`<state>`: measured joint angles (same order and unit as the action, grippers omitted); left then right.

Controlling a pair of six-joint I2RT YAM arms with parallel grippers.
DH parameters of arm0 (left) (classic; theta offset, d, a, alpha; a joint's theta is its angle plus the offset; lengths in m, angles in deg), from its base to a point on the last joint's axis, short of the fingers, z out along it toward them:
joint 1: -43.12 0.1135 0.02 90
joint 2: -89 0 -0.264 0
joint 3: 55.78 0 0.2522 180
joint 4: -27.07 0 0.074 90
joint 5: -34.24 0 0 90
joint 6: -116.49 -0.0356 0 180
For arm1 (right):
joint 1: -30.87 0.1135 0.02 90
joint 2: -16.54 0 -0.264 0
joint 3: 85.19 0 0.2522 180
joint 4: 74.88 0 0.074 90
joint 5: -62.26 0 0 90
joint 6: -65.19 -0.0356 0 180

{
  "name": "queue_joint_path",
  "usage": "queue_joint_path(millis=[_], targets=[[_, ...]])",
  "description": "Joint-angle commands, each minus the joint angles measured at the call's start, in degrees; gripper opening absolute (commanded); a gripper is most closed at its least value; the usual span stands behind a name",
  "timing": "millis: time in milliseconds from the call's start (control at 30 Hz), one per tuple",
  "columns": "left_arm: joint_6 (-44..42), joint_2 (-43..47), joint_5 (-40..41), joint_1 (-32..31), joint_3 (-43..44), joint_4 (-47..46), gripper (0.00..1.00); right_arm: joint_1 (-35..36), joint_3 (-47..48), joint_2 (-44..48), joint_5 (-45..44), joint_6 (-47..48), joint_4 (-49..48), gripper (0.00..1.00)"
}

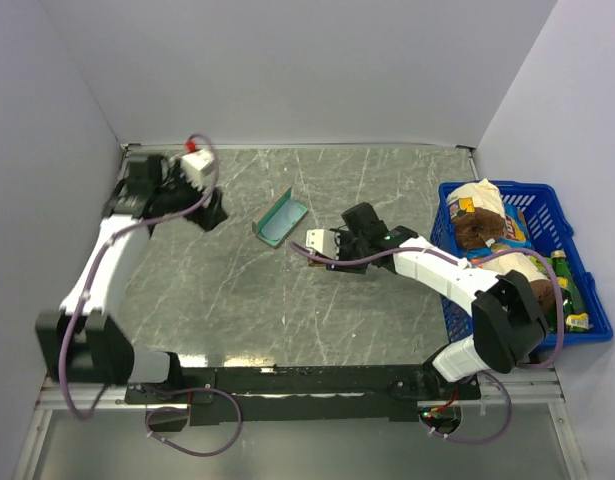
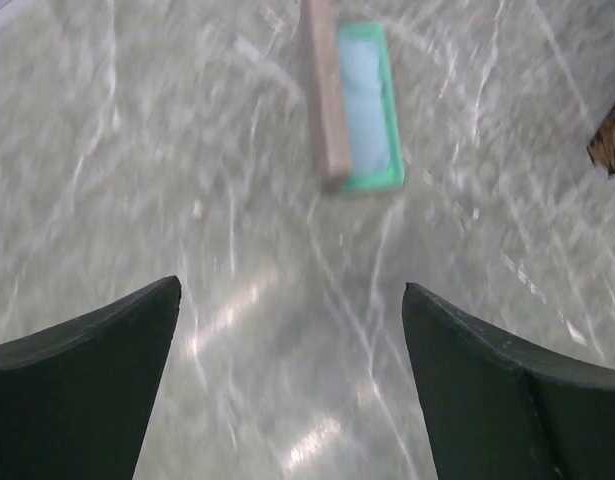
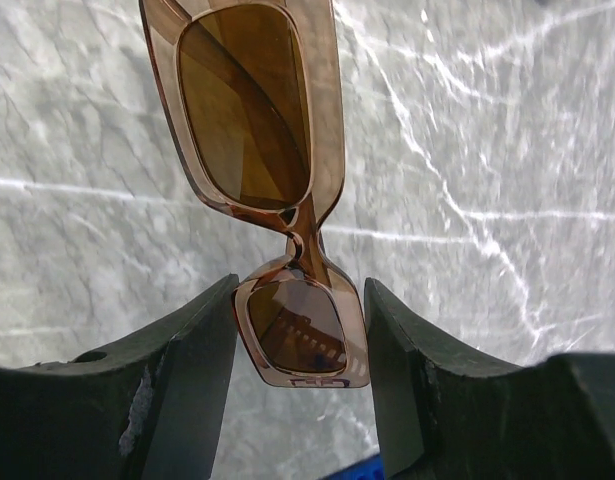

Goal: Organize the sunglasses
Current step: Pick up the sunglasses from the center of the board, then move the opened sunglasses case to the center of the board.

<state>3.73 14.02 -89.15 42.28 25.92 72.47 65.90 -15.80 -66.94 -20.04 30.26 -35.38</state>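
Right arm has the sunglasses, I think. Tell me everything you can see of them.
The sunglasses have a translucent amber-brown, plastic-looking frame, darker brown rectangular lenses and a narrow bridge. The right gripper is shut on one lens, its fingers pressing the rim on both sides; the other lens sticks out ahead. They are held over the grey marbled table, just right of the open case.

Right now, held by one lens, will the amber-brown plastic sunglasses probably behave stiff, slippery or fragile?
Probably stiff: the sunglasses jut past the right gripper without sagging. The glossy frame may slip or pivot, being pinched at one lens only. The thin bridge looks likeliest to crack.
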Motion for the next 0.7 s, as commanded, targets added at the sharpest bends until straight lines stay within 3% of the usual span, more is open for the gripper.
queue_joint_path(millis=[0, 167, 300, 533, 667], targets=[[2.46, -13.50, 5.78, -9.15, 13.13, -1.24, 0.96, -2.15, 0.35, 4.55, 3.01, -0.14, 1.77, 0.11], [3.86, -31.50, 11.40, -14.09, 27.93, 3.69, 0.96, -4.00, -0.35, 6.84, 5.39, -0.40, 2.47, 0.10], [4.13, -39.53, 15.19, -17.61, 36.28, 5.71, 0.96, -4.44, -0.44, 7.10, 6.44, -0.40, 2.91, 0.10], [5.01, -43.93, 17.74, -19.46, 36.65, 5.54, 0.96, -4.35, -0.53, 7.37, 7.50, -0.23, 3.18, 0.09], [4.14, -44.20, 14.85, -19.46, 37.26, 7.46, 0.99, -4.44, -0.70, 7.81, 7.50, -0.23, 3.09, 0.09]])
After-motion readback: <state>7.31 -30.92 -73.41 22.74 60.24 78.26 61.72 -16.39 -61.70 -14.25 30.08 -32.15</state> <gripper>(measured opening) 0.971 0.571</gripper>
